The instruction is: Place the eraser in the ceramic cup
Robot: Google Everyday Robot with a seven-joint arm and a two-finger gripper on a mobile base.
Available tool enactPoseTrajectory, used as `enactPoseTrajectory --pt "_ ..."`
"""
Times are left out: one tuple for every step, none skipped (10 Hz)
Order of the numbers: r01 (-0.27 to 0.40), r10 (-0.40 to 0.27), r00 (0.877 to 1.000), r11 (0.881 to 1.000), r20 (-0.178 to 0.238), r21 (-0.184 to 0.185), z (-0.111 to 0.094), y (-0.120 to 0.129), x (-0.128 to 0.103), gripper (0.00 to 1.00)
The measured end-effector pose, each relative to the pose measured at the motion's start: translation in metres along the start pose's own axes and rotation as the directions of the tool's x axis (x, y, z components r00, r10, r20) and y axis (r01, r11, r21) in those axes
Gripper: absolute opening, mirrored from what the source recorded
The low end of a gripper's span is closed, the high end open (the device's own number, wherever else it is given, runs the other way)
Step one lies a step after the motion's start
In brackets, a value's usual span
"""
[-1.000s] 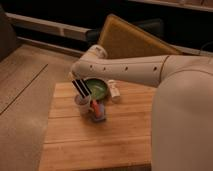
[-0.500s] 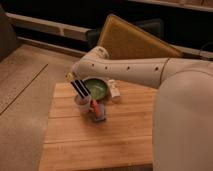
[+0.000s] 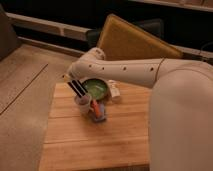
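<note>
Little had shifted: the flat black striped eraser (image 3: 77,90) stayed tilted in the small white ceramic cup (image 3: 82,106) beneath the tool (image 3: 71,79), grip indiscernible; likely only release remained.

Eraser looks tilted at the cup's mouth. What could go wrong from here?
1. The eraser leans with most of its length above the cup. If let go like this, it may topple out or lever the cup over.
2. The bowl and a blue-and-orange object sit close beside the cup. The end effector, at the eraser's upper end, could knock them while pulling away.
</note>
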Motion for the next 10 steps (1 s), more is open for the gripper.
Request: enactPoseTrajectory --pt "0.006 -0.006 1.000 1.000 0.012 -0.008 0.004 0.001 -0.003 0.00" --pt "0.004 -0.004 1.000 1.000 0.023 -0.016 0.007 0.001 -0.003 0.00" --pt "-0.001 0.002 0.999 1.000 0.033 -0.023 0.010 0.001 -0.003 0.00" --pt "-0.009 0.010 0.999 0.999 0.041 -0.031 0.012 0.001 -0.001 0.00" --pt "-0.016 0.018 0.999 0.999 0.048 -0.041 0.015 0.002 0.000 0.00" --pt "-0.019 0.022 0.998 0.999 0.051 -0.049 0.018 0.004 0.002 0.00" --pt "-0.025 0.028 0.998 0.998 0.053 -0.063 0.022 0.007 0.006 0.00" --pt "-0.026 0.030 0.998 0.997 0.054 -0.069 0.024 0.008 0.008 0.00" --pt "-0.026 0.030 0.998 0.997 0.053 -0.075 0.025 0.010 0.009 0.00" --pt "-0.027 0.032 0.998 0.996 0.053 -0.081 0.027 0.011 0.011 0.00"
